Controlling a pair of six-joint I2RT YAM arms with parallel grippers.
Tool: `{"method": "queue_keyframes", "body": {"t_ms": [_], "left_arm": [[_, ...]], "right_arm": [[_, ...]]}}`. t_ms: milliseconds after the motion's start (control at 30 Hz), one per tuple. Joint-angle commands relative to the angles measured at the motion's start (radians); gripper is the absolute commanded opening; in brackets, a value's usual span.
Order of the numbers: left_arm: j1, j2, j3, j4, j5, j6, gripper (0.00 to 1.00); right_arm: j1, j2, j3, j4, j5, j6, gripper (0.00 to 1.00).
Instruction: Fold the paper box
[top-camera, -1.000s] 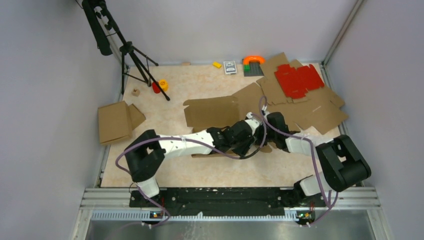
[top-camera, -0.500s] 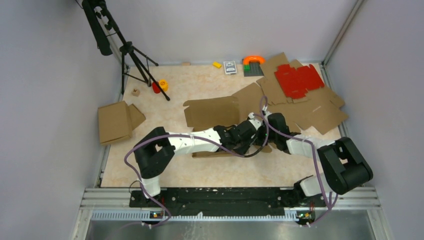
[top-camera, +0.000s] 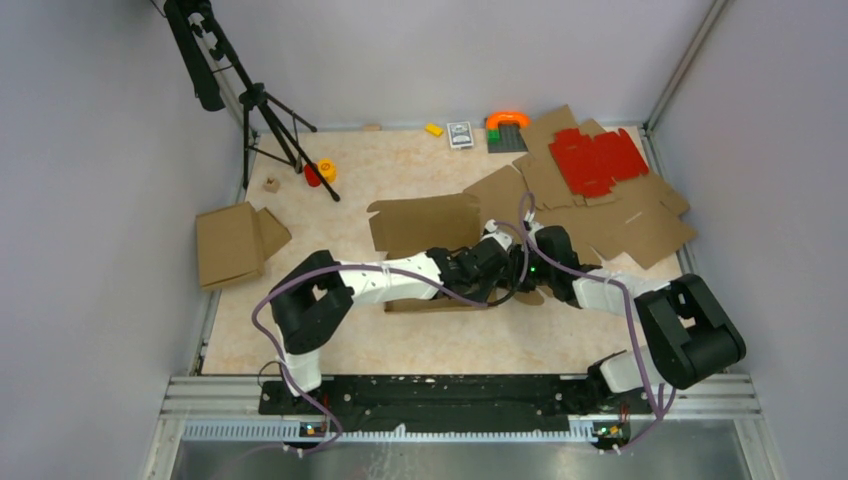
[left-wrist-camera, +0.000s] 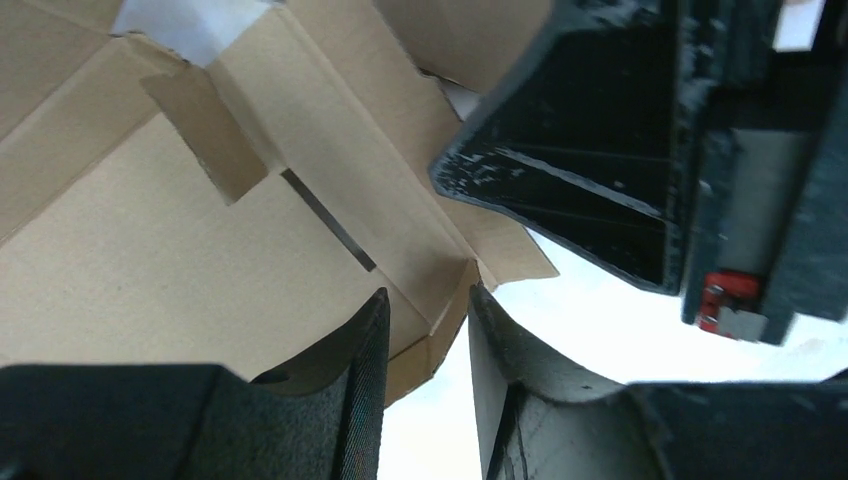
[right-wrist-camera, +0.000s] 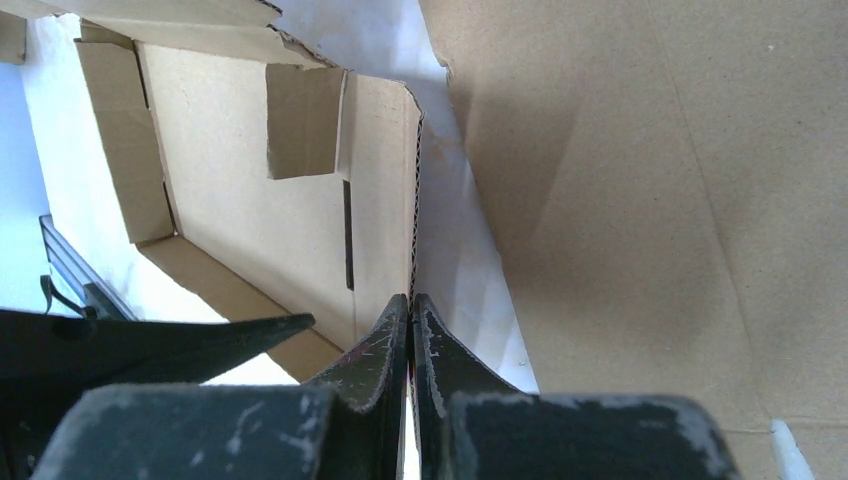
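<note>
From above, my left gripper (top-camera: 497, 258) and my right gripper (top-camera: 524, 268) meet nose to nose at the right end of the paper box (top-camera: 420, 225). Its broad far panel shows behind my wrists and a low strip of it lies along my left forearm; how my fingers stand I cannot tell from here. To the right a bright red sheet (top-camera: 598, 158) lies on a pile of flat cardboard (top-camera: 640, 230), well to the left sits a folded cardboard box (top-camera: 230, 243), and along the far side stand a tripod (top-camera: 262, 105), a card pack (top-camera: 460, 134) and an orange-and-green toy (top-camera: 507, 128).
</note>
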Motion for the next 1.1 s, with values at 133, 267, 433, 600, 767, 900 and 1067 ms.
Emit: {"method": "queue_keyframes", "body": {"t_ms": [133, 267, 433, 600, 767, 900, 1067], "left_arm": [[0.049, -0.065, -0.067, -0.009, -0.093, -0.097, 0.29], [0.057, -0.09, -0.089, -0.01, -0.111, -0.113, 0.22], [0.057, -0.117, -0.109, -0.016, -0.131, -0.133, 0.16], [0.057, -0.151, -0.142, 0.065, -0.046, -0.106, 0.4], [0.055, -0.157, -0.155, 0.179, 0.176, 0.063, 0.51], [0.054, -0.107, -0.116, 0.153, 0.309, 0.219, 0.55], [0.039, -0.02, -0.035, 0.063, 0.386, 0.403, 0.54]], "right_arm": [[0.009, -0.019, -0.005, 0.043, -0.002, -0.014, 0.0], [0.009, -0.01, -0.002, 0.044, -0.006, -0.015, 0.0], [0.009, 0.002, 0.002, 0.046, -0.008, -0.016, 0.0], [0.012, 0.013, 0.004, 0.051, -0.014, -0.015, 0.0], [0.011, 0.02, 0.008, 0.051, -0.023, -0.016, 0.0], [0.011, 0.022, 0.01, 0.049, -0.028, -0.02, 0.0], [0.011, 0.026, 0.013, 0.049, -0.033, -0.021, 0.0]]}}
